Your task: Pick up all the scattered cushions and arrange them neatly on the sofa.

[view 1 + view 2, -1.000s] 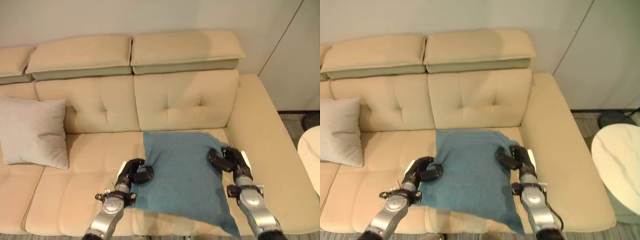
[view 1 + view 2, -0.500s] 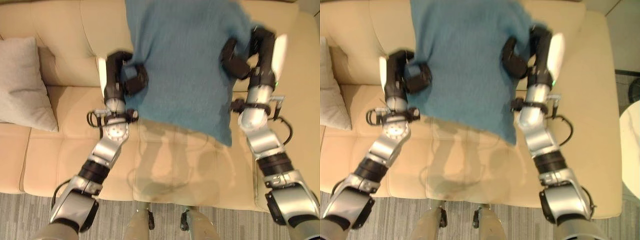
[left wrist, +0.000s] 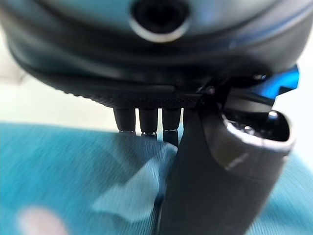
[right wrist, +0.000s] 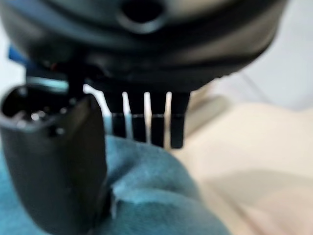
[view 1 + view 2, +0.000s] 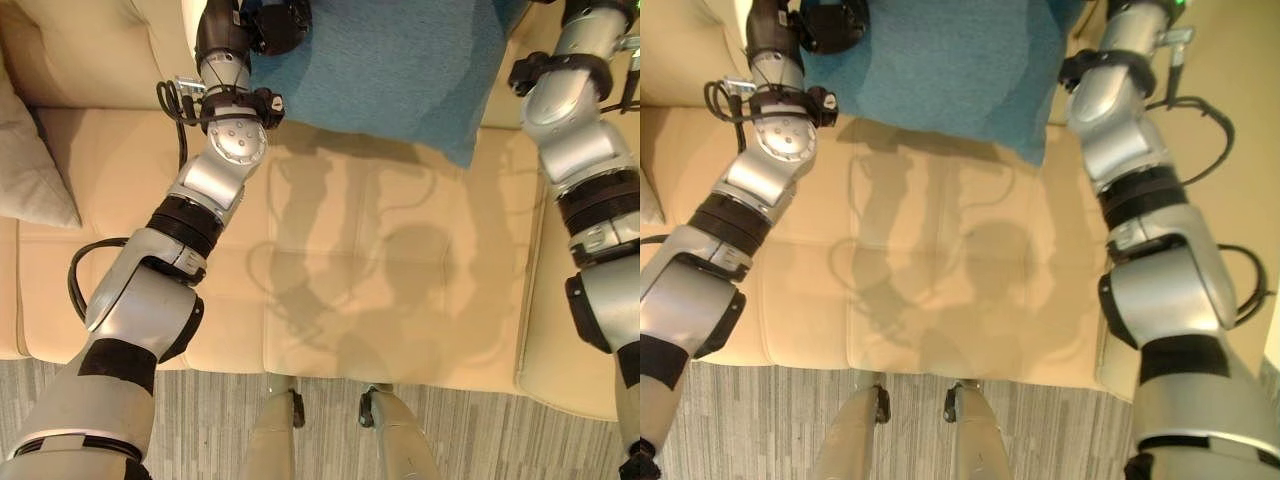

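above the sofa seat, against its backrest: a teal cushion, held off the seat between both hands. left hand clamped on the cushion's left edge, thumb pressed into the fabric, fingers curled over it. right hand pinching the cushion's right edge between thumb and fingers. a grey cushion leaning at the sofa's left end, well apart from the teal one.

Count so far: one teal cushion, one pale cushion, one sofa, and two hands, left hand and right hand.
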Controlling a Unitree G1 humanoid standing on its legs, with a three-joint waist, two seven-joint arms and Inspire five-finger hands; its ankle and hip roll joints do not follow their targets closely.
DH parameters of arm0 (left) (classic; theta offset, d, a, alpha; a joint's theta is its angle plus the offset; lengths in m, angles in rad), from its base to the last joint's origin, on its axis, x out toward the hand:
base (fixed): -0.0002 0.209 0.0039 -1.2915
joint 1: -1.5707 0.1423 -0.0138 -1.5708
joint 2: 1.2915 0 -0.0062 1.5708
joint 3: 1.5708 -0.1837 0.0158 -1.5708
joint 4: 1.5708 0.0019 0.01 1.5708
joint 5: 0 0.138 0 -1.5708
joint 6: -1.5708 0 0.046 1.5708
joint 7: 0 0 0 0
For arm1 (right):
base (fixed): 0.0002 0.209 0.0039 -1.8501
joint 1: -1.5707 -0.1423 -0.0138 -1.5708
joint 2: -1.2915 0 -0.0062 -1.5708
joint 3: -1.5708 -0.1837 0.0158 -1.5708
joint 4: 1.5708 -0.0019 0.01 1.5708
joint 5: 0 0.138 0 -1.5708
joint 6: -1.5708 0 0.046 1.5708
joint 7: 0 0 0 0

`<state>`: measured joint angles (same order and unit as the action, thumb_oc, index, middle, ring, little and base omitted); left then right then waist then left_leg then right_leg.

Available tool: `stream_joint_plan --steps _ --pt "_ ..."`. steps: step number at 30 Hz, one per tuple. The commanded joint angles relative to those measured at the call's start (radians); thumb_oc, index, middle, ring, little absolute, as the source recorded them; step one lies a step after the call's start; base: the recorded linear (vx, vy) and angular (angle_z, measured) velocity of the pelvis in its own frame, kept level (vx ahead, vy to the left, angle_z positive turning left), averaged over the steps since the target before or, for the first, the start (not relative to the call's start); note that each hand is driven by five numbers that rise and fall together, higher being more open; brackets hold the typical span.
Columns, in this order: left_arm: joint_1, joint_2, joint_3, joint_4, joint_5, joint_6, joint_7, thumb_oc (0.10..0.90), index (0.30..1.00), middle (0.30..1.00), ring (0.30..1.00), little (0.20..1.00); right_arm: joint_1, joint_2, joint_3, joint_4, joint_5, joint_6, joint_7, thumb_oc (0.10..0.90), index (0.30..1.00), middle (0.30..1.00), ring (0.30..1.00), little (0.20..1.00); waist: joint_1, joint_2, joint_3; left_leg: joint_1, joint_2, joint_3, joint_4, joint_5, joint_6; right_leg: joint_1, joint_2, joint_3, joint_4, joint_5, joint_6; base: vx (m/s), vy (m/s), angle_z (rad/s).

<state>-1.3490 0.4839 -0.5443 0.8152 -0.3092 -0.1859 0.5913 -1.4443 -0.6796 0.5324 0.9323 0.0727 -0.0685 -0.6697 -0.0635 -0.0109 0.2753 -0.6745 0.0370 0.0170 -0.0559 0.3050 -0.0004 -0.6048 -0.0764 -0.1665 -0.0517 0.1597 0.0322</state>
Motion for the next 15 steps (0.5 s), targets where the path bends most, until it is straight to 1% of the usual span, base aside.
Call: stream_joint_plan --steps 1,2,3,4,6,7,8,9,12,15 --pt "-0.036 -0.023 -0.023 -0.037 0.005 -0.083 -0.056 0.8 0.9 0.9 0.9 0.9 -0.012 0.029 -0.002 -0.039 0.003 -0.015 0.048 0.8 0.9 0.9 0.9 0.9 0.026 -0.026 -0.137 0.126 -0.022 -0.002 -0.031 -0.208 -0.072 0.052 0.018 -0.006 -0.036 -0.043 0.127 0.01 0.021 -0.12" --pt "0.009 -0.022 -0.017 -0.062 0.015 -0.081 -0.066 0.8 0.9 0.9 0.9 0.9 0.014 0.021 -0.005 -0.064 -0.01 -0.015 0.059 0.8 0.9 0.9 0.9 0.9 0.026 -0.026 -0.136 0.125 -0.024 -0.001 -0.031 -0.209 -0.073 0.051 0.016 -0.006 -0.036 -0.042 0.127 0.0 0.0 0.0" --pt "0.012 -0.022 -0.017 -0.064 0.016 -0.08 -0.065 0.8 0.9 0.9 0.9 0.9 0.017 0.021 -0.005 -0.066 -0.01 -0.015 0.059 0.8 0.9 0.9 0.9 0.9 0.026 -0.026 -0.138 0.125 -0.024 -0.001 -0.031 -0.209 -0.073 0.051 0.016 -0.006 -0.036 -0.042 0.127 0.0 0.007 0.06" --pt "0.113 -0.026 0.009 -0.116 0.024 -0.074 -0.077 0.8 0.9 0.9 0.9 0.9 0.085 0.02 -0.032 -0.118 -0.029 -0.013 0.07 0.8 0.9 0.9 0.9 0.9 0.026 -0.024 -0.139 0.127 -0.024 0.0 -0.031 -0.213 -0.071 0.052 0.015 -0.003 -0.036 -0.043 0.126 0.01 0.007 0.06" --pt "0.196 -0.033 0.033 -0.153 0.03 -0.073 -0.095 0.8 0.9 0.9 0.9 0.9 0.152 0.024 -0.063 -0.161 -0.04 -0.02 0.086 0.8 0.9 0.9 0.9 0.9 0.027 -0.02 -0.138 0.129 -0.024 0.002 -0.031 -0.211 -0.073 0.053 0.013 -0.005 -0.036 -0.044 0.126 0.01 0.009 0.07" --pt "0.199 -0.033 0.033 -0.155 0.031 -0.072 -0.095 0.8 0.9 0.9 0.9 0.9 0.156 0.024 -0.064 -0.163 -0.041 -0.019 0.086 0.8 0.9 0.9 0.9 0.9 0.028 -0.02 -0.14 0.128 -0.024 0.002 -0.031 -0.211 -0.073 0.053 0.013 -0.005 -0.036 -0.044 0.126 0.0 0.0 0.0" --pt "0.271 -0.041 0.053 -0.178 0.04 -0.067 -0.114 0.8 0.9 0.9 0.9 0.9 0.217 0.03 -0.095 -0.193 -0.049 -0.024 0.1 0.8 0.9 0.9 0.9 0.9 0.028 -0.018 -0.138 0.13 -0.024 0.003 -0.031 -0.214 -0.072 0.053 0.012 -0.005 -0.036 -0.045 0.124 -0.01 0.004 -0.14" --pt "0.273 -0.041 0.053 -0.18 0.04 -0.067 -0.114 0.8 0.9 0.9 0.9 0.9 0.221 0.031 -0.096 -0.196 -0.05 -0.023 0.1 0.8 0.9 0.9 0.9 0.9 0.028 -0.019 -0.141 0.129 -0.024 0.003 -0.031 -0.215 -0.072 0.053 0.012 -0.005 -0.036 -0.045 0.124 -0.01 0.012 -0.18" --pt "0.401 -0.069 0.102 -0.223 0.028 -0.064 -0.138 0.8 0.9 0.9 0.9 0.9 0.345 0.048 -0.154 -0.259 -0.077 -0.026 0.127 0.8 0.9 0.9 0.9 0.9 0.029 -0.014 -0.134 0.132 -0.024 0.006 -0.031 -0.214 -0.073 0.055 0.009 -0.008 -0.036 -0.045 0.121 -0.04 0.008 -0.11" --pt "0.468 -0.058 0.13 -0.247 0.039 -0.06 -0.159 0.8 0.9 0.9 0.9 0.9 0.434 0.067 -0.195 -0.29 -0.093 -0.03 0.149 0.8 0.9 0.9 0.9 0.9 0.029 -0.013 -0.129 0.136 -0.022 0.009 -0.031 -0.213 -0.073 0.059 0.01 -0.008 -0.036 -0.046 0.118 -0.05 0.004 -0.05"
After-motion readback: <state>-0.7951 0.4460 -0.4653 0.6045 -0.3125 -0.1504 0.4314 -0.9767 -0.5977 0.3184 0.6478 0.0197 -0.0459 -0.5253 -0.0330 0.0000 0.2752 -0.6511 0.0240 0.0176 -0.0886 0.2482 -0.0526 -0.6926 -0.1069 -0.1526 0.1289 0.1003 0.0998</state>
